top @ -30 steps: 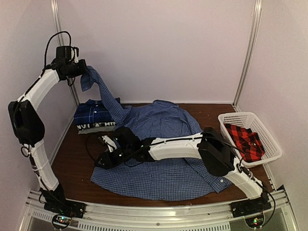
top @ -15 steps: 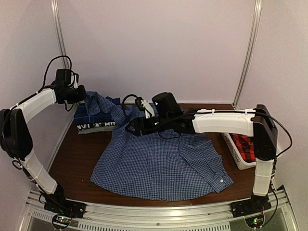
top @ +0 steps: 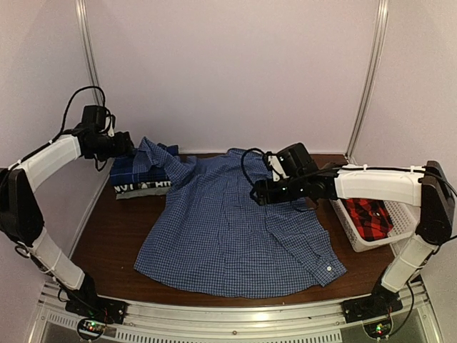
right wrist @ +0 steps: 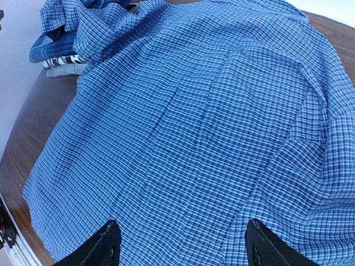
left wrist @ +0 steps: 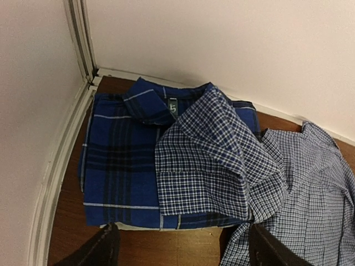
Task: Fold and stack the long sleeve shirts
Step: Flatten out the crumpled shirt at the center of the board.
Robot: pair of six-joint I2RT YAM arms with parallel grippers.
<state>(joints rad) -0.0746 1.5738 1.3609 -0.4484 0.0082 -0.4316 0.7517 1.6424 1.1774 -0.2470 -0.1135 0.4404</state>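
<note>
Lying spread on the wooden table (top: 114, 236), the blue-and-white fine-check shirt (top: 235, 229) had 1 sleeve (left wrist: 211, 160) draped over the folded dark blue plaid shirt (left wrist: 116, 160) in the far-left corner, covering its right part. Left gripper (left wrist: 183, 252) hovered by that stack, jaws released, nothing between them. Right gripper (right wrist: 180, 244) hung over the spread shirt, jaws apart, empty. Right arm (top: 371, 184) partly blocked the white basket (top: 355, 241) holding the red-and-black plaid shirt (top: 371, 218).
</note>
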